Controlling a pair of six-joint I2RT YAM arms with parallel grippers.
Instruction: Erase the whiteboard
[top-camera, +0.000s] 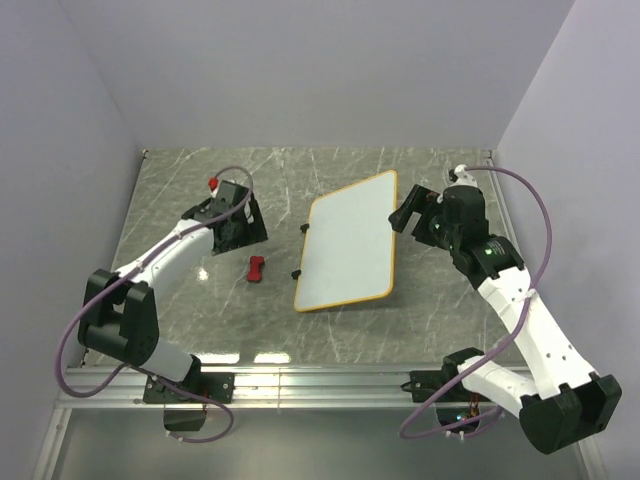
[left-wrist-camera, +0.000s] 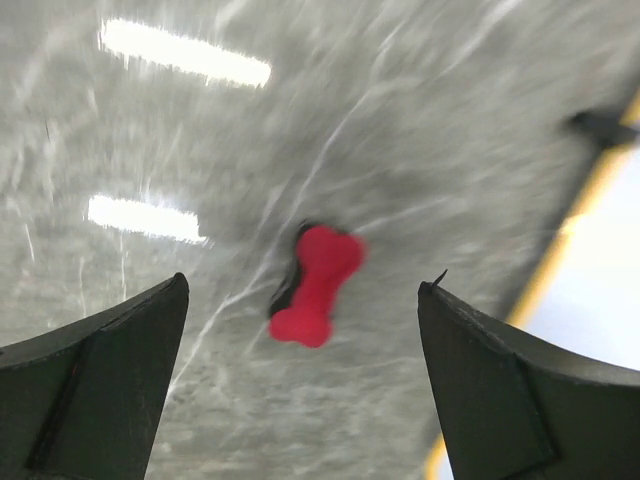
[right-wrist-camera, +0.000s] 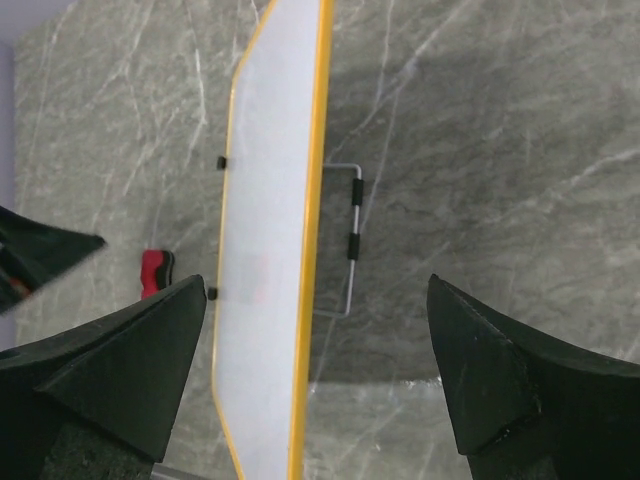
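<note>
Eraser (top-camera: 257, 268) lay under the left gripper (top-camera: 245, 225).
Both jaws stood apart, empty; the whiteboard (top-camera: 347, 242) was in the middle of the table (top-camera: 180, 190), eraser off its left edge, right gripper (top-camera: 408, 212) by its far-right corner.

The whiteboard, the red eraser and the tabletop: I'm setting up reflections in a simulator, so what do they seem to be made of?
The whiteboard looks like a smooth white coated sheet with a faint sheen, in a thin orange frame, probably plastic. The red eraser looks matte, either moulded plastic or foam; I cannot tell which. The tabletop looks like polished grey marble or a marble print, with white veins and lamp glare.
</note>
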